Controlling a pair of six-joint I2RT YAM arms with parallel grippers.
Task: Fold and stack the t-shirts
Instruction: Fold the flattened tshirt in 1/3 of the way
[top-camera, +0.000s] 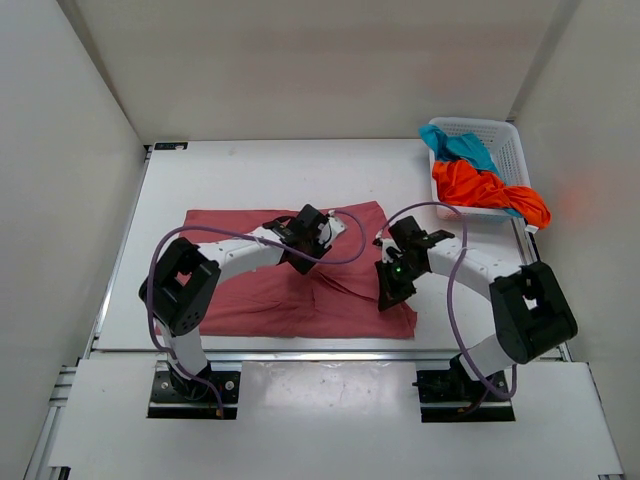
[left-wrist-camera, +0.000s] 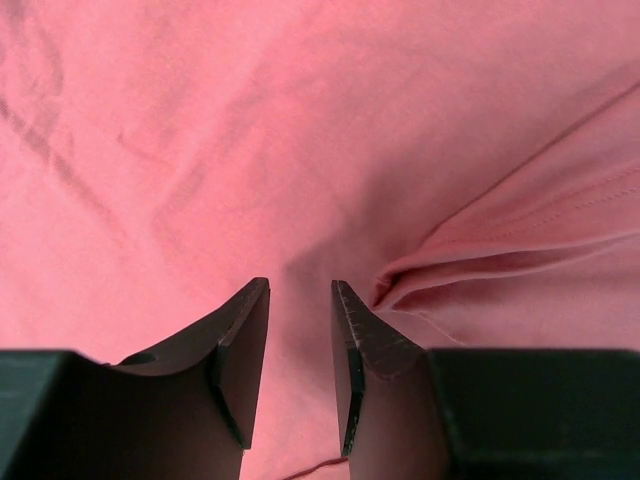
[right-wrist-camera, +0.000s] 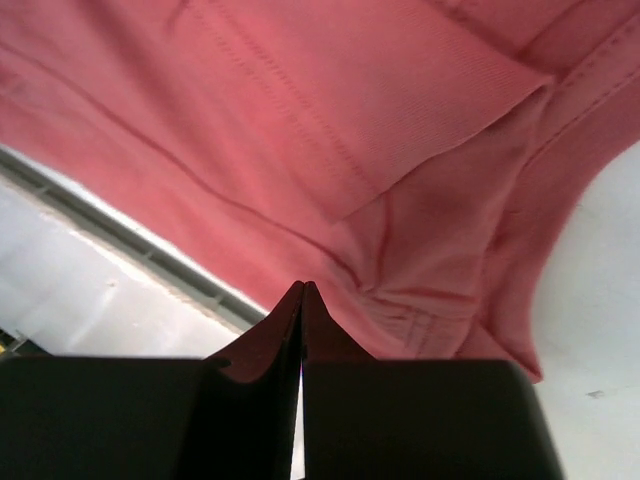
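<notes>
A dusty-pink t-shirt (top-camera: 250, 300) lies spread on the white table, creased through its middle. My left gripper (top-camera: 299, 262) hovers over the shirt's centre. In the left wrist view it (left-wrist-camera: 300, 285) is open just above the pink cloth (left-wrist-camera: 300, 120), with nothing between the fingers and a raised fold (left-wrist-camera: 470, 265) beside the right finger. My right gripper (top-camera: 388, 295) is at the shirt's right near part. Its jaws (right-wrist-camera: 303, 286) are shut, and the pink cloth (right-wrist-camera: 300, 120) puckers at the tips. An orange t-shirt (top-camera: 480, 190) and a teal t-shirt (top-camera: 455, 143) lie in the basket.
The white lattice basket (top-camera: 505, 140) stands at the table's far right corner, with the orange shirt hanging over its near rim. The table's front edge and its grey rail (right-wrist-camera: 120, 230) run close to my right gripper. White walls enclose the table on three sides.
</notes>
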